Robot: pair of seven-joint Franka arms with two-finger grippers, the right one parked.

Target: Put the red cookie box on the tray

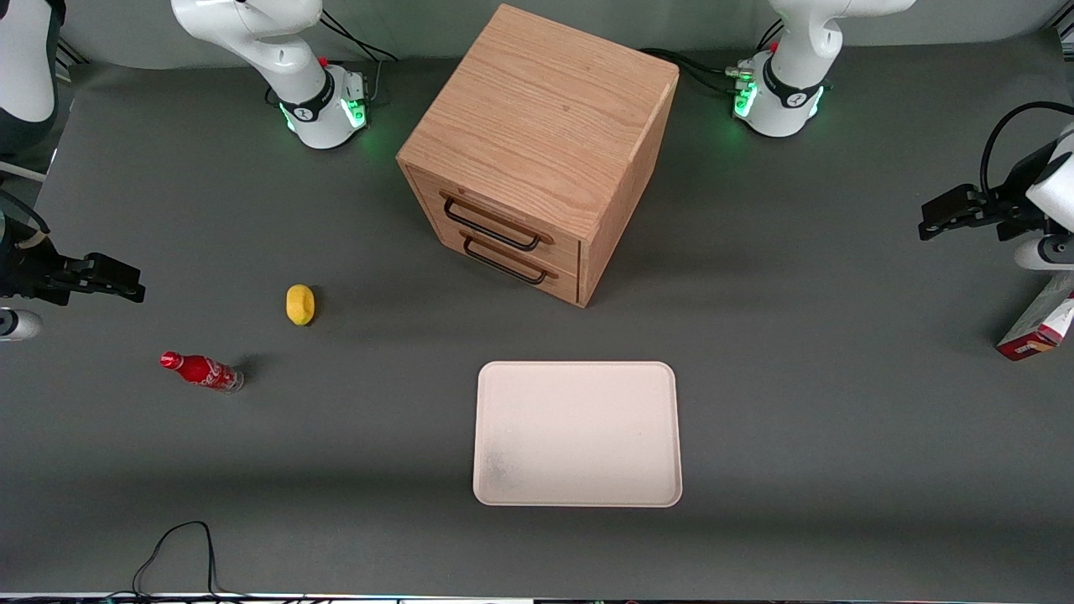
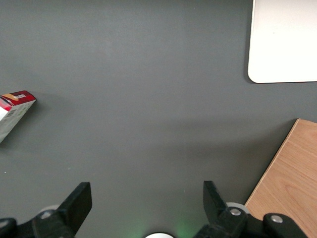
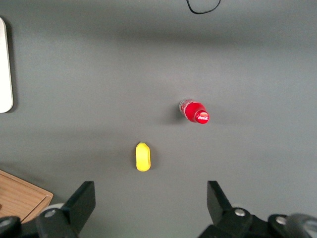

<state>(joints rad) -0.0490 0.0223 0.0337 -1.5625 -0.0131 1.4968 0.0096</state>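
Nearest the front camera you've got the tray (image 1: 577,434) sitting flat on the grey table (image 1: 797,436), nothing on it. A bit farther back, way over at the working arm's end of the table, the red cookie box (image 1: 1040,323) stands tilted, partly cut off at the frame edge. Your gripper (image 2: 147,198) hangs in the air above and slightly farther back than the box, fingers spread wide, holding nothing. Farther still, mid-table, there's the wooden drawer cabinet (image 1: 537,151) with both drawers closed.
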